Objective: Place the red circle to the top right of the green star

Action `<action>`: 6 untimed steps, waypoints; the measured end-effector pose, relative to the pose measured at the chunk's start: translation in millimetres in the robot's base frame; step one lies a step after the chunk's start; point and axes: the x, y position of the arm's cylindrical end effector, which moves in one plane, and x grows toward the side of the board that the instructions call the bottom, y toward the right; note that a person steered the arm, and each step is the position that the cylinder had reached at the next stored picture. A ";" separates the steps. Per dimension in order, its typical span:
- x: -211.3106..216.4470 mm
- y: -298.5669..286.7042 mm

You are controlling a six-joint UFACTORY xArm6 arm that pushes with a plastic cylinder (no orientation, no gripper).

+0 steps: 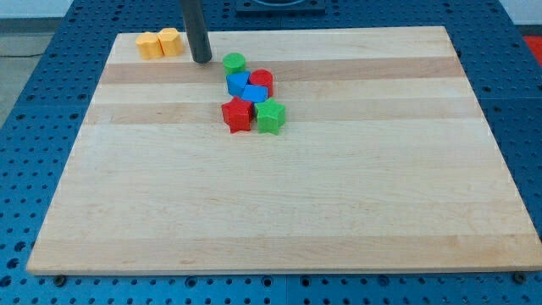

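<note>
The red circle (262,80) sits near the view's top centre, touching a blue block (255,93) below it and another blue block (238,83) at its left. The green star (270,116) lies below the red circle, next to a red star (237,115) on its left. A green circle (234,62) sits above the blue blocks. My tip (201,60) rests on the board to the left of the green circle, up and left of the red circle, apart from all blocks.
Two yellow blocks (160,42) stand side by side at the board's top left corner, left of my tip. The wooden board (271,195) lies on a blue perforated table.
</note>
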 end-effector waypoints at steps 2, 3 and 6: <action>27.7 32.2; 34.9 59.3; 63.1 113.1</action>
